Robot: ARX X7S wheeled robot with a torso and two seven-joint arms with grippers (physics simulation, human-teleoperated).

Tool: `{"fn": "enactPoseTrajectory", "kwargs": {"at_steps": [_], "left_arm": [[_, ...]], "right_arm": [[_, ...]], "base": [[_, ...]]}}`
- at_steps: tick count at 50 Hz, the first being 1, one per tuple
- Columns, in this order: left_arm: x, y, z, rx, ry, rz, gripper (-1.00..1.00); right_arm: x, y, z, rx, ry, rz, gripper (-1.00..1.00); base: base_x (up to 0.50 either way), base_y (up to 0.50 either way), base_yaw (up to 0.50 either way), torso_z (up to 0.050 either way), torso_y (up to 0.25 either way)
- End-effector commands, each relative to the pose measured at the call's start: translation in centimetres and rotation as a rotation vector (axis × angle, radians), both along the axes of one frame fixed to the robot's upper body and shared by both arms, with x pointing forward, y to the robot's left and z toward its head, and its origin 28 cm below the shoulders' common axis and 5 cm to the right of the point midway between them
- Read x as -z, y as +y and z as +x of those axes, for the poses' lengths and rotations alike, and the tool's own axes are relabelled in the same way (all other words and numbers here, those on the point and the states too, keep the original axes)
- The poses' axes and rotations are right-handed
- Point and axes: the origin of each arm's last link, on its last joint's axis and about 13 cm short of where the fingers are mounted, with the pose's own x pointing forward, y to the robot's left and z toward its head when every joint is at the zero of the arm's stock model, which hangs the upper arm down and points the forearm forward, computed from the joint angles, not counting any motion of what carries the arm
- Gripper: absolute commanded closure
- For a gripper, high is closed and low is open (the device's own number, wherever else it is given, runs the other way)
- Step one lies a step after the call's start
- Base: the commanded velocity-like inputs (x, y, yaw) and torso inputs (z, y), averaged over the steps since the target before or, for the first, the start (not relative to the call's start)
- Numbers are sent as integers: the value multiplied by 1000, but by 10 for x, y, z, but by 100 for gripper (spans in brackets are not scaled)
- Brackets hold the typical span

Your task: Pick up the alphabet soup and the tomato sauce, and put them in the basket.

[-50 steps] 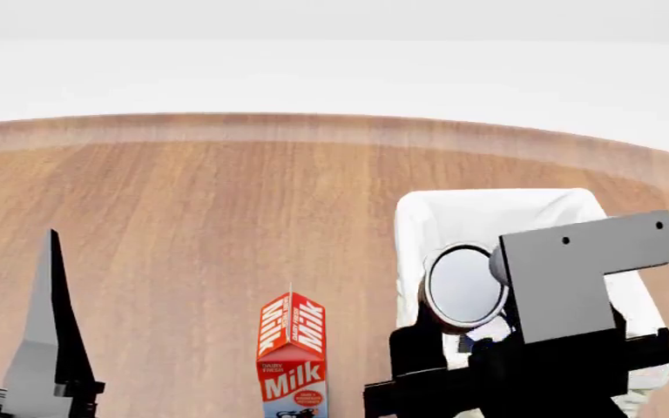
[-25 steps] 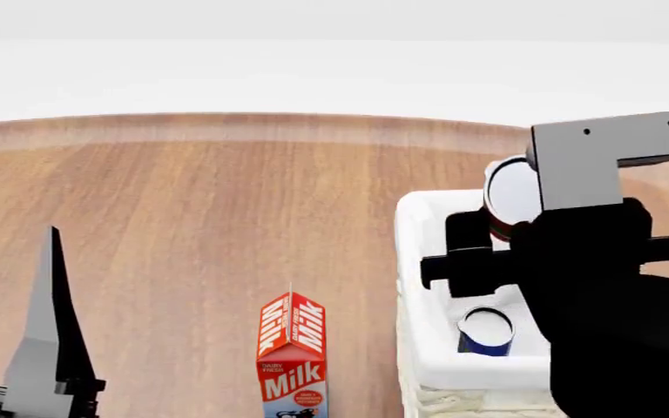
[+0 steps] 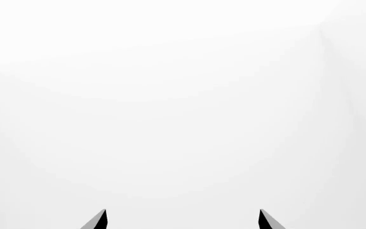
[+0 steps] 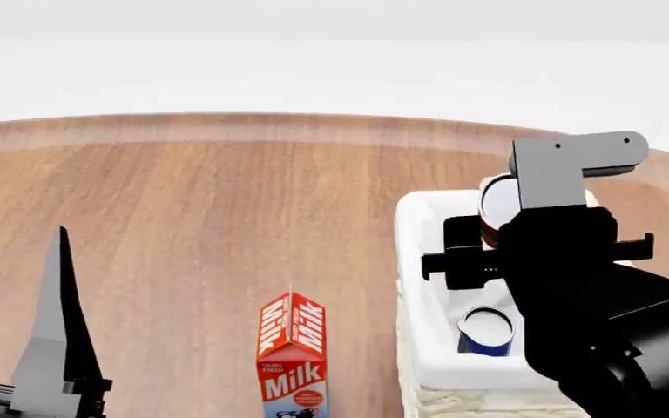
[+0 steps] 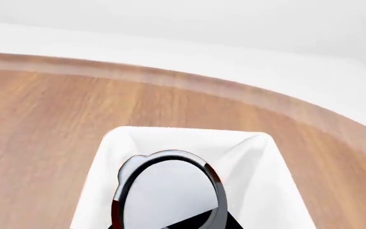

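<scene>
The whitish basket (image 4: 414,261) with white lining stands on the table at the right. The alphabet soup (image 4: 486,334), a blue can with a silvery top, stands inside its near end. My right gripper (image 4: 503,228) hovers over the basket's far half, shut on the tomato sauce (image 4: 496,202). That can is tilted, its silvery top toward the head camera and a dark red side just showing. In the right wrist view the can's top (image 5: 170,193) fills the foreground above the basket lining (image 5: 259,157). My left gripper (image 4: 62,348) is open at the lower left, holding nothing.
A red and white milk carton (image 4: 293,357) stands upright left of the basket, near the front. The round wooden table's far edge (image 4: 311,122) curves across the back. The left wrist view shows only blank white beyond the two fingertips (image 3: 100,220).
My right gripper carried the tomato sauce up and farther back over the basket, uncovering the alphabet soup inside it, then settled slightly lower. The left gripper shifted a little to the right.
</scene>
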Motion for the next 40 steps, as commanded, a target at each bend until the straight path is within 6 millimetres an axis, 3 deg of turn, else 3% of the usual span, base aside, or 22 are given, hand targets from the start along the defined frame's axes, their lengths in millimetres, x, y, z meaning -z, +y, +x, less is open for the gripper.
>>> {"fn": "enactPoseTrajectory", "kwargs": {"at_steps": [1,19,40], "left_arm": [[1,0,0,2,2,1,-100],[-1,0,1,0,-2,0,-100],[1,1,0,0,1,-3,-100]], "right_arm": [[16,-4,16,52,23,-10,100],[42,-2,22,142,112,25,100],[45,-1,21,144,121,25,100]], "base": [[0,0,0,0,0],[0,0,0,0,0],[0,0,0,0,0]]}}
